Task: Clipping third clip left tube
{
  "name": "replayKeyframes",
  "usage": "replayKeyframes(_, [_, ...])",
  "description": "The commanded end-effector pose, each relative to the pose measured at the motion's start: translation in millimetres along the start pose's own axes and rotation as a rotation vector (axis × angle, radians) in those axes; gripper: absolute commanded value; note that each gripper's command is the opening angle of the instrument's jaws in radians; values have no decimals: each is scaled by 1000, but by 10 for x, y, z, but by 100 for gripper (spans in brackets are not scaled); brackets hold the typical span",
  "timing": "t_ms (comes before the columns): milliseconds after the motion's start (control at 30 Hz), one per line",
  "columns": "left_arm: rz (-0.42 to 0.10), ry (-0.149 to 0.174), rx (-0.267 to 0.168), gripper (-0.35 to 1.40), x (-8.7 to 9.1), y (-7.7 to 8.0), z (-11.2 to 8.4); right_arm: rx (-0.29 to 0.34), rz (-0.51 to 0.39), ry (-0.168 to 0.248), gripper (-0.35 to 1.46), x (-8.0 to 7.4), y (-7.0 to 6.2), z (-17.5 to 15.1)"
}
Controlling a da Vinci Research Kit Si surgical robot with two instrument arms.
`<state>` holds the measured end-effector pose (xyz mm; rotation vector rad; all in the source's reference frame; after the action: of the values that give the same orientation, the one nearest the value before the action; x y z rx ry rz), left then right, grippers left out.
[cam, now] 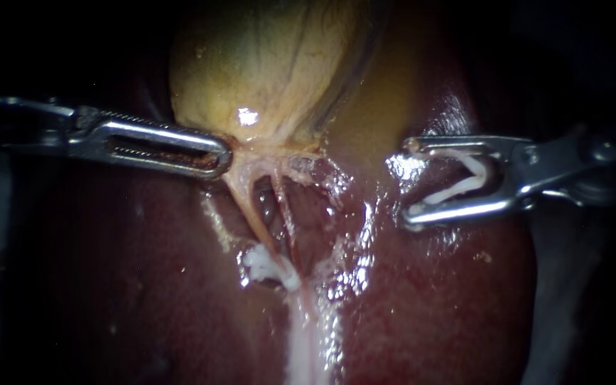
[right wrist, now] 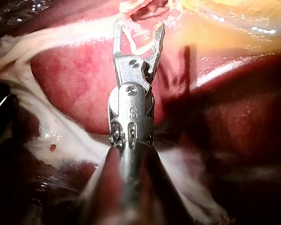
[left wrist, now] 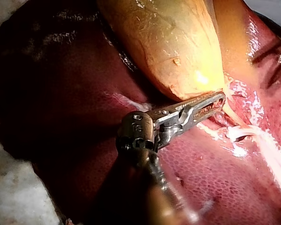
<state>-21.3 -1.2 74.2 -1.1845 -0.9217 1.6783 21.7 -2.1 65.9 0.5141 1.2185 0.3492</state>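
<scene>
The yellowish gallbladder [cam: 265,71] hangs over the dark red liver [cam: 130,285]. Two thin tubes run down from its neck: the left tube [cam: 246,207] and the right tube [cam: 284,210]. White clip material [cam: 264,265] sits across the left tube's lower end. My left instrument [cam: 222,155] comes in from the left, its slotted jaws shut on the gallbladder's neck, also seen in the left wrist view [left wrist: 217,99]. My right instrument [cam: 410,182] stands to the right of the tubes, apart from them. Its jaws are spread wide and hold an open white clip [cam: 468,178] between them [right wrist: 139,24].
Pale stripped tissue [cam: 308,342] runs down from where the tubes meet. Wet, shiny liver surface [cam: 365,235] lies between the right instrument and the tubes. Whitish tissue [right wrist: 41,136] lies beside the right instrument's shaft.
</scene>
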Motion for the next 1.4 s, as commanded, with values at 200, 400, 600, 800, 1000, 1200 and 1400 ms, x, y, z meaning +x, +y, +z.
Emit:
replayKeyframes(200, [0,0,0,-35,0,0,0,20,10,-13,49,-9,-12,35])
replayKeyframes(400, [0,0,0,-35,0,0,0,31,23,-20,49,-16,-17,67])
replayKeyframes(600, [0,0,1,-35,0,1,0,34,29,-19,49,-19,-18,89])
replayKeyframes(800, [-1,1,2,-35,0,3,1,31,37,-22,49,-24,-15,107])
replayKeyframes(1000, [-1,2,2,-35,0,3,1,36,44,-28,49,-31,-10,125])
replayKeyframes(1200, [-2,2,3,-35,0,5,1,49,49,-37,49,-41,-9,146])
replayKeyframes(1400, [-2,2,3,-35,0,6,2,51,64,-49,49,-48,-7,165])
